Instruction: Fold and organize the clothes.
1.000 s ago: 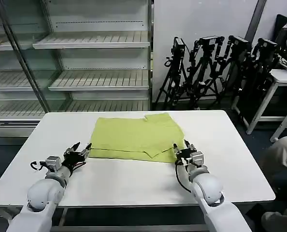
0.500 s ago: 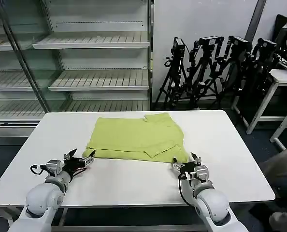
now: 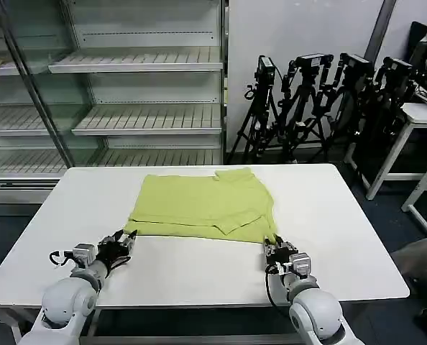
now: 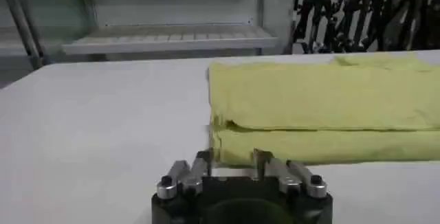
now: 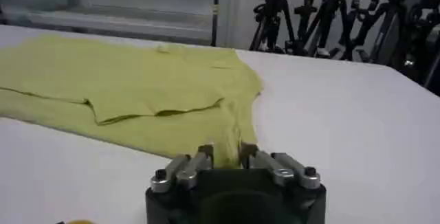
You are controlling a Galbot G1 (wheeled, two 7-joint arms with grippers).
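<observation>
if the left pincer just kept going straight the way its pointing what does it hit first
Most likely the near folded edge of the lime T-shirt, at its corner on the robot's left. The left pincer sits low over the white table, open, aimed at that edge with little bare table between; exact depth is unclear.

The T-shirt (image 3: 205, 205) lies folded on the desk (image 3: 343, 237), midway between its left and right edges, nearer the far edge. The left claw (image 3: 125, 240) sits at the shirt's near-left corner, the right claw (image 3: 274, 248) at its near-right corner. Shelves (image 3: 127, 93) and tripods (image 3: 321, 100) stand behind the desk.
</observation>
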